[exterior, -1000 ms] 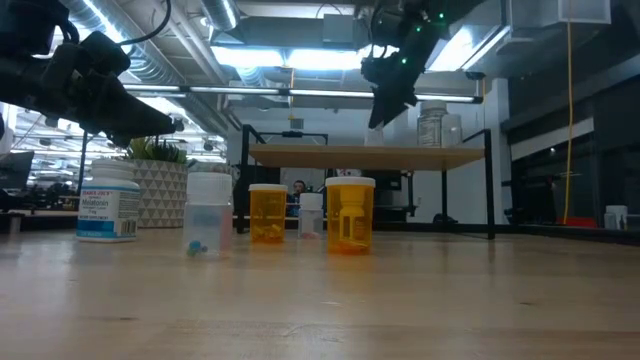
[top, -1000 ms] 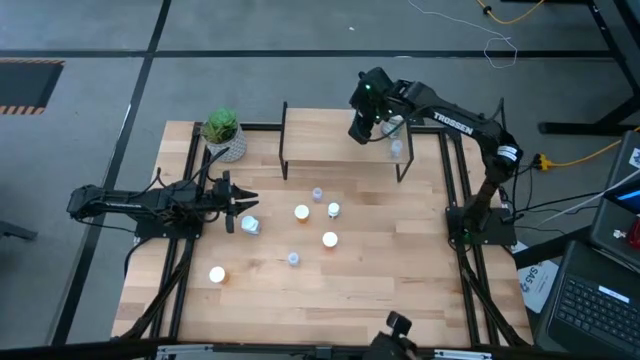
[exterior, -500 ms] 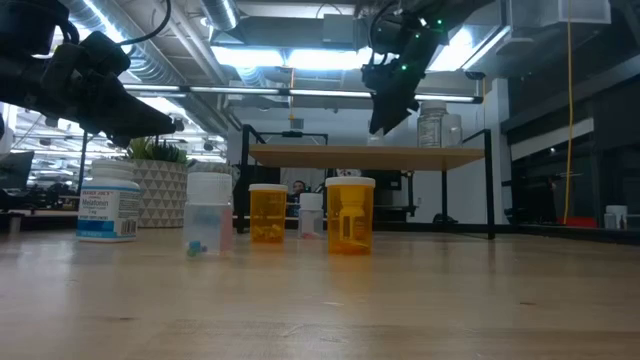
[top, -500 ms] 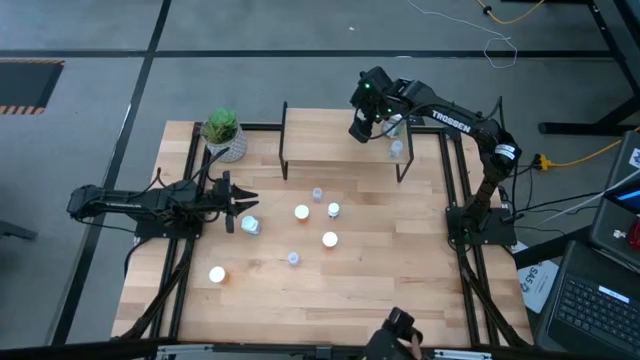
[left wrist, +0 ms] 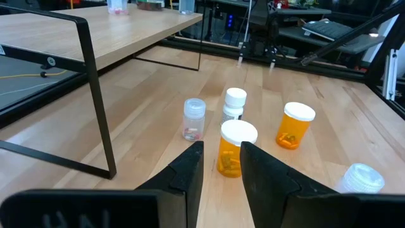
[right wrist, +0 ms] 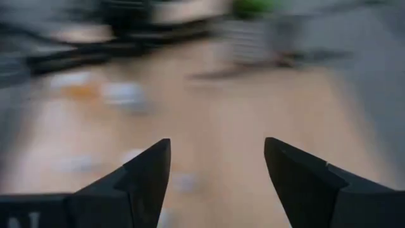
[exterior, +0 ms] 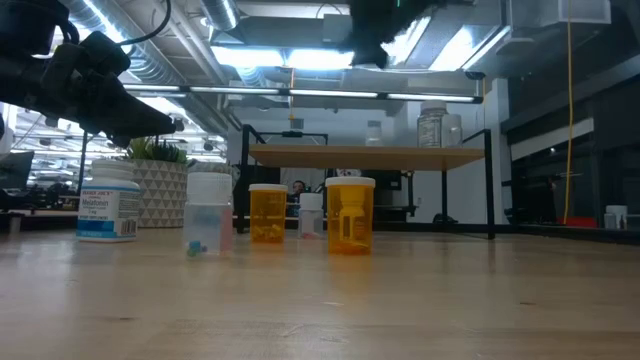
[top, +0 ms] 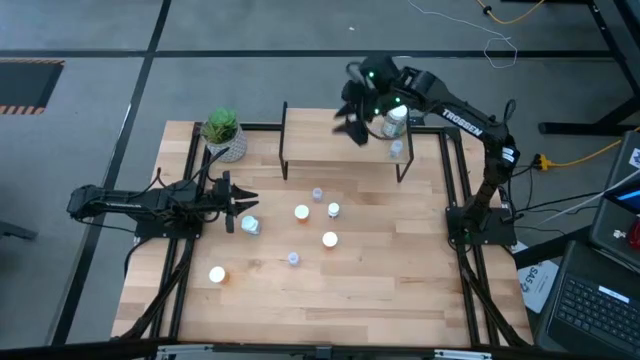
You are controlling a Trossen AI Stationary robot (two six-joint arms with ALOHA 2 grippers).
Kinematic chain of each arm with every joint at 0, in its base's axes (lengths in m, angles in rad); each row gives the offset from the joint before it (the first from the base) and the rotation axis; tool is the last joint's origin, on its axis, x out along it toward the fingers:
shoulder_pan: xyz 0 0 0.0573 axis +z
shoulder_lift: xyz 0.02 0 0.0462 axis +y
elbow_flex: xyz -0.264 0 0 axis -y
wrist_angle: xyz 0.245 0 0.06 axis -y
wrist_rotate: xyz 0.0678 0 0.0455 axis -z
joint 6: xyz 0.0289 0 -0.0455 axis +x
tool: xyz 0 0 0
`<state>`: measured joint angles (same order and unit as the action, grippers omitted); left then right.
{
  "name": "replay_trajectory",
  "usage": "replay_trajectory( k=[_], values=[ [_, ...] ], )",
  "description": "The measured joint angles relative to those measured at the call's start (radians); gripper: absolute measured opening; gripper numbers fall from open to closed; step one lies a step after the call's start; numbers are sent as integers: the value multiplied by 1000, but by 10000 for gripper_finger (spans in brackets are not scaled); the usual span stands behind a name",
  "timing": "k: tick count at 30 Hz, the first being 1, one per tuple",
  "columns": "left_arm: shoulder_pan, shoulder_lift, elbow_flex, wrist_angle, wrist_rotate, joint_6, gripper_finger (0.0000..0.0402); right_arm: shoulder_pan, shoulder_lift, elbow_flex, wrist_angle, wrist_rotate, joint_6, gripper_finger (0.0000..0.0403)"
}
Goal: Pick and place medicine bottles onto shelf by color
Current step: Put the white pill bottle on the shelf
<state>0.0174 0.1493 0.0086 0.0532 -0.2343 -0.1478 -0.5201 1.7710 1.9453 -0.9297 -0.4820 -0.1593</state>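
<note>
Right pincer point(top: 352, 108) hangs above the shelf point(top: 330, 150), fingers spread wide with nothing between them. Just beside it, two bottles point(top: 396, 125) stand at the shelf's right end. Left pincer point(top: 243, 199) waits low over the tabletop point(top: 400, 290), its fingers a narrow gap apart and empty, just beside a white bottle point(top: 249, 226). More medicine bottles point(top: 329, 239) stand loose mid-tabletop. They look light, rigid and smooth-sided, likely to tip; gripping the body just under the cap seems safest.

Light matt wood shelf point(left wrist: 114, 35) on thin black metal legs; translucent orange plastic bottles point(left wrist: 235, 149), white-capped.
</note>
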Motion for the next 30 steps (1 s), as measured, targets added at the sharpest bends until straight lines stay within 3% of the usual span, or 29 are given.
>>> replay_trajectory(
  k=[3, 6, 9, 13, 15, 22, 30],
  values=[
    [0, 0, 0, 0, 0, 0, 98, 86, 0, -1, -19, -245, -9, 251],
    [0, 0, 0, 0, 0, 0, 98, 198, 0, -45, -18, -288, -59, 251],
    [0, 0, 0, 0, 0, 0, 98, 304, 2, -119, -15, -124, -93, 251],
    [0, 0, 0, 0, 0, 0, 98, 410, 2, -262, 27, 234, -94, 251],
    [0, 0, 0, 0, 0, 0, 98, 443, 2, -341, 65, 354, -50, 251],
    [0, 0, 0, 0, 0, 0, 98, 483, 2, -580, 311, 385, 51, 251],
    [0, 0, 0, 0, 0, 0, 98, 482, 2, -733, 493, 484, 70, 251]
  ],
)
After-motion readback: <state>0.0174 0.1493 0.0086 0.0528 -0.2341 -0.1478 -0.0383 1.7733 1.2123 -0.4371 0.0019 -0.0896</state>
